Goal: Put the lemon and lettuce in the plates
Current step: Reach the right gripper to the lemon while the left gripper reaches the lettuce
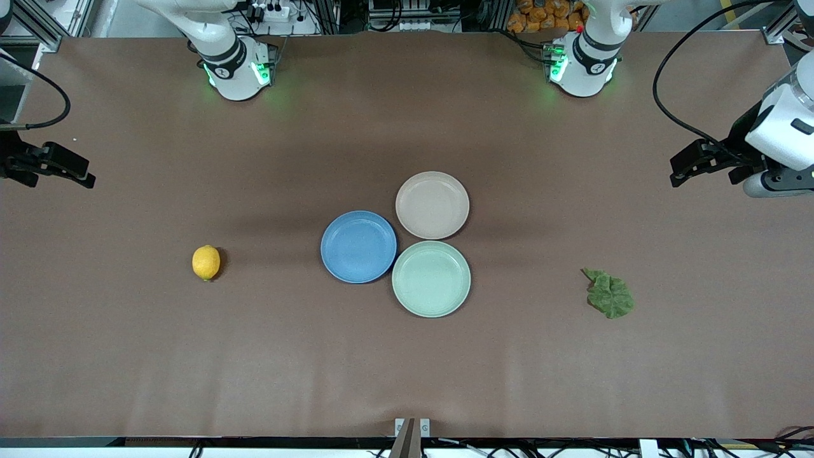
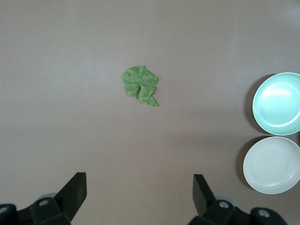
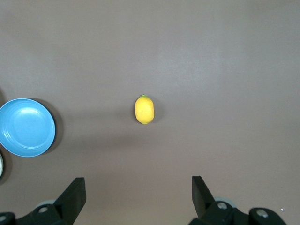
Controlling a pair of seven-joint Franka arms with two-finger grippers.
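Your three plates sit touching in a cluster mid-bench: the blue plate (image 1: 358, 247), the beige-pink plate (image 1: 432, 205) and a mint-green plate (image 1: 431, 278) you should ignore. The lemon (image 1: 206, 262) lies well apart toward the right arm's end, the lettuce (image 1: 610, 294) toward the left arm's end, so each arm has its own item. Your right pincer (image 3: 139, 194) hangs over bare bench with jaws spread wide and empty; your left pincer (image 2: 139, 192) likewise, high above its leaf.
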